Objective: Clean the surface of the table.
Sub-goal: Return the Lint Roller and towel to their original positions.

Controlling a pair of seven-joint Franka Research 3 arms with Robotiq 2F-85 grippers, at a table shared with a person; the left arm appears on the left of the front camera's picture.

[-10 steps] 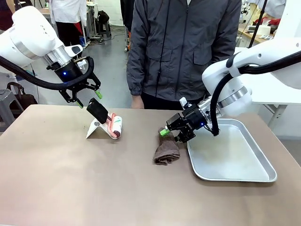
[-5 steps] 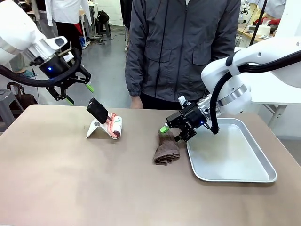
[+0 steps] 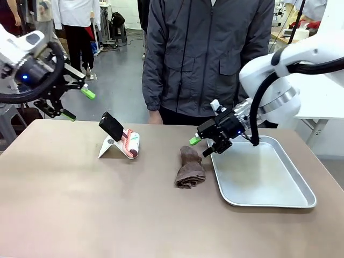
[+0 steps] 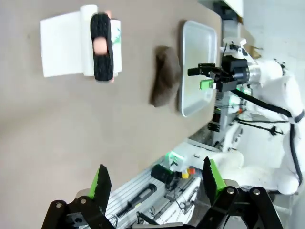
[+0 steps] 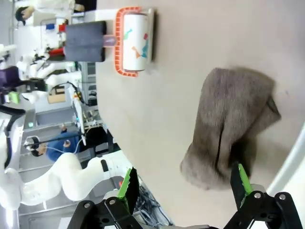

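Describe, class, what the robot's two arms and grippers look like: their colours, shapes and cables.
Both arms are glossy white with rounded joints and a silver metal ring at the wrist. Thick black cables loop along each one. The left gripper and the right gripper are black, angular, two-fingered mechanisms tipped with bright green pads. A small blue light glows on each wrist housing.

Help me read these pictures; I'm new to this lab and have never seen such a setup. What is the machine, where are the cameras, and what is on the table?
Two white robot arms share a brownish-tan table with a standing person in a grey jacket. One picture looks across the table from between the arms; the others come from cameras on each wrist. The left gripper and right gripper both hang open, holding nothing. On the table lie a crumpled brown cloth, a lint roller with black handle on its white stand, and a shiny metal tray.
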